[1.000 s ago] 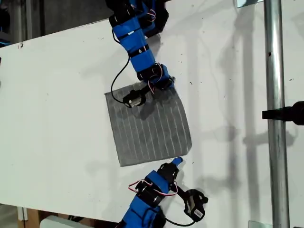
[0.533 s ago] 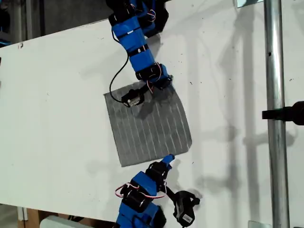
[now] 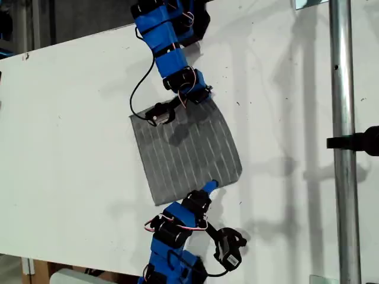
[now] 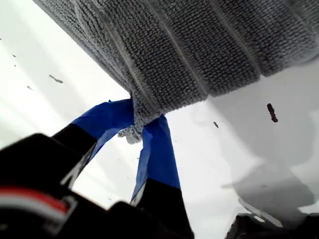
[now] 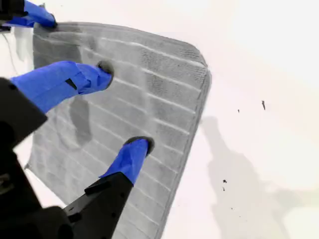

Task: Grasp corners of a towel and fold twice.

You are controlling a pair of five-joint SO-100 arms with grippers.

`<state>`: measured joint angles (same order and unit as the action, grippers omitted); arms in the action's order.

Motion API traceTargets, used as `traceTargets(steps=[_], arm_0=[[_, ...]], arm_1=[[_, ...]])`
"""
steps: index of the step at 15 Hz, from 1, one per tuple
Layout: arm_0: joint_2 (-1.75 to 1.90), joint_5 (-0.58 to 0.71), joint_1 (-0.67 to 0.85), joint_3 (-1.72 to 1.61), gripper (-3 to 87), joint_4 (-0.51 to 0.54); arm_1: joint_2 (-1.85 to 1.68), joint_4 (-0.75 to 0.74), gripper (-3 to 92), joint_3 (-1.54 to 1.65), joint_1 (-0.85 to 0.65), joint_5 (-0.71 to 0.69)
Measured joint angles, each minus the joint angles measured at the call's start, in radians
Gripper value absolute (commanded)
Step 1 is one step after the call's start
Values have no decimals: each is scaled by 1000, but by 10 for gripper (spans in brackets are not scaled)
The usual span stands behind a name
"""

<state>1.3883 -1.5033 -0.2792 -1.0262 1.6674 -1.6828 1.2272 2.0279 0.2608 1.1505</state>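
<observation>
The grey striped towel [image 3: 186,154] lies on the white table [image 3: 71,148]. My first gripper [image 3: 201,97], on the arm coming from the exterior view's top, is shut on the towel's top right corner as that view shows it. The first wrist view shows the cloth [image 4: 199,50] pinched between its blue fingers [image 4: 137,117]. My second gripper [image 3: 210,186], on the arm from the exterior view's bottom, is open at the towel's near edge. Its two fingertips [image 5: 123,108] hover spread above the cloth [image 5: 164,89], beside the free corner [image 5: 203,69]. The first gripper [image 5: 35,17] shows at the far corner.
A metal pole [image 3: 342,118] with a black clamp [image 3: 361,141] runs down the exterior view's right. Black wrist cameras [image 3: 228,251] hang beside each arm, [image 3: 160,115]. The table's edge lies close behind the second arm at the exterior view's bottom.
My second gripper has moved from above the bare table to above the towel's near edge. My first gripper has shifted slightly towards the exterior view's top, drawing its corner along.
</observation>
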Motion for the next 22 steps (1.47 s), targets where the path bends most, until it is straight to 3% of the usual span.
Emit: traceTargets(steps=[5,8,9,11,13,19,22], arm_0=[[-351,-61,-8,48,272,-64],[-512,-72,-38,120,267,-209],[-569,-83,-38,133,172,-245],[-655,-112,-38,152,89,-291],[-747,-170,-34,170,-29,-291],[-577,-179,-64,155,-29,-101],[-437,-160,-155,155,-29,-106]], arm_1=[[0,-5,-2,0,0,0],[0,-6,-2,0,0,0],[0,-9,-2,0,0,0],[0,-12,-2,0,0,0],[0,-14,-2,0,0,0],[0,-29,-2,-20,6,2],[0,9,-2,-98,123,44]])
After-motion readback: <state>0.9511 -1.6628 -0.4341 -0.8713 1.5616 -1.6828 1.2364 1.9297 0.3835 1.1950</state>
